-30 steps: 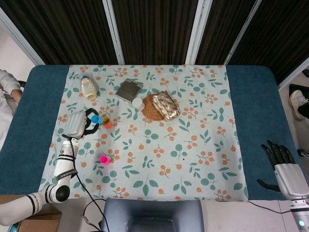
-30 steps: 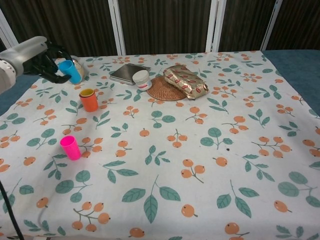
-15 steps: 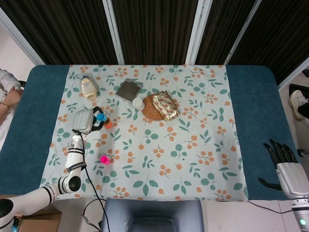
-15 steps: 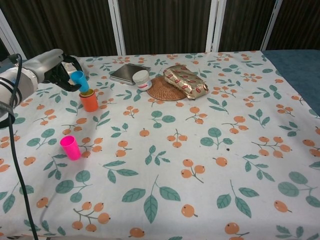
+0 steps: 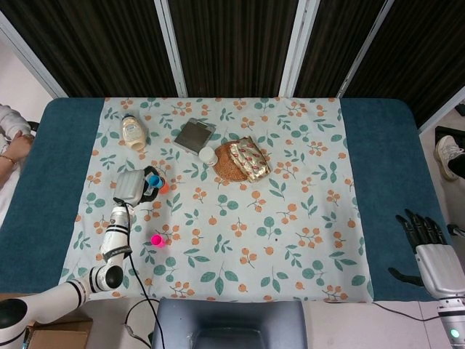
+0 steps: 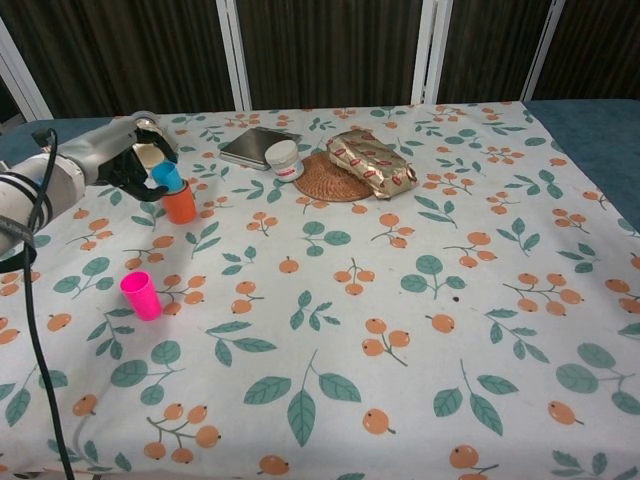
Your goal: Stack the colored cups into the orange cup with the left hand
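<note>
The orange cup [image 6: 181, 205] stood upright on the floral cloth [image 6: 340, 300] covering the worktop [image 5: 378, 145], toward its far left part as seen in the chest view. A blue cup [image 6: 166, 177] sat tilted at the orange cup's rim, its lower end at or just inside the opening; how far it had entered could not be told. The left hand [image 6: 135, 165] grasped the blue cup, fingers wrapped about its side, directly beside and above the orange cup. In the head view the same hand [image 5: 133, 187] covered just a little of the blue cup [image 5: 153, 179], and only an edge of the orange cup [image 5: 164, 187] showed.

A pink cup [image 6: 140, 295] stood upright on the cloth, well apart from the orange cup and nearer the robot. A white squeeze bottle [image 5: 133, 132] lay beyond the orange cup, toward the far edge. To the right of the orange cup lay a dark flat case [image 6: 259, 146], with a small white jar [image 6: 283, 159] just beside it. A gold foil packet [image 6: 371, 161] rested on a round woven mat [image 6: 330, 180] further right again.

The right hand [image 5: 425, 247] hovered off the worktop's right edge, far from the orange cup, fingers spread and holding nothing.
</note>
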